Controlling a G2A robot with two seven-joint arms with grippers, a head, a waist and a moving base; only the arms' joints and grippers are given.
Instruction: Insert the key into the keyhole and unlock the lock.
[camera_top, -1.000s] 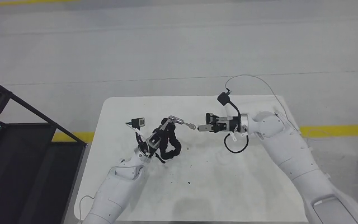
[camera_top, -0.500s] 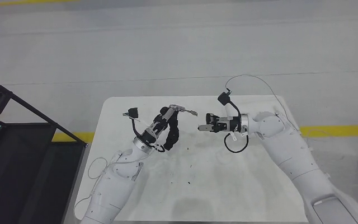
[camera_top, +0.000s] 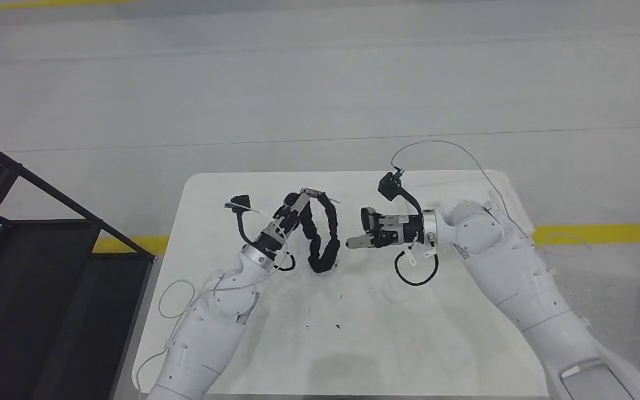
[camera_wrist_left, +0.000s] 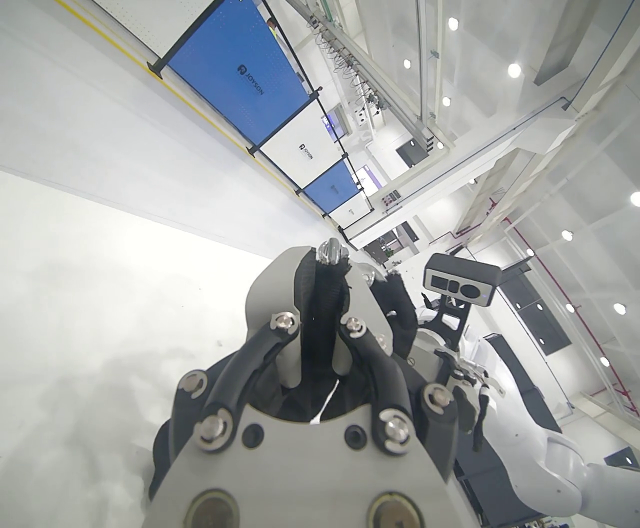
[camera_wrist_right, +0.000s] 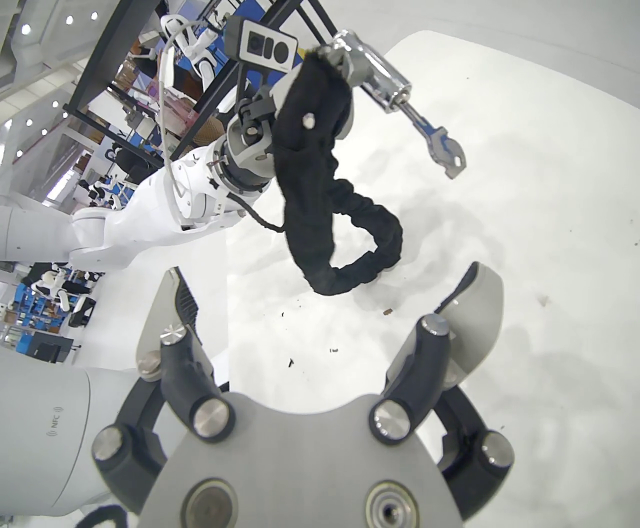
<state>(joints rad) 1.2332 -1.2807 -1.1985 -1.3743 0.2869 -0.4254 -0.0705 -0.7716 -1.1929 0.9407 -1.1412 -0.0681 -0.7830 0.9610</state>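
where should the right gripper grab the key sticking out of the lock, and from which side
Best by the flat wide head of the key, the end farthest from the chrome barrel of the lock. Come from that free end, in line with the shaft, closing on its flat faces. The left gripper holds the lock up, and the right gripper is open.

free: table (camera_wrist_right: 530, 210) between right fingers (camera_wrist_right: 475, 305) and key (camera_wrist_right: 441, 146) | blocked: lock loop (camera_wrist_right: 367, 262)
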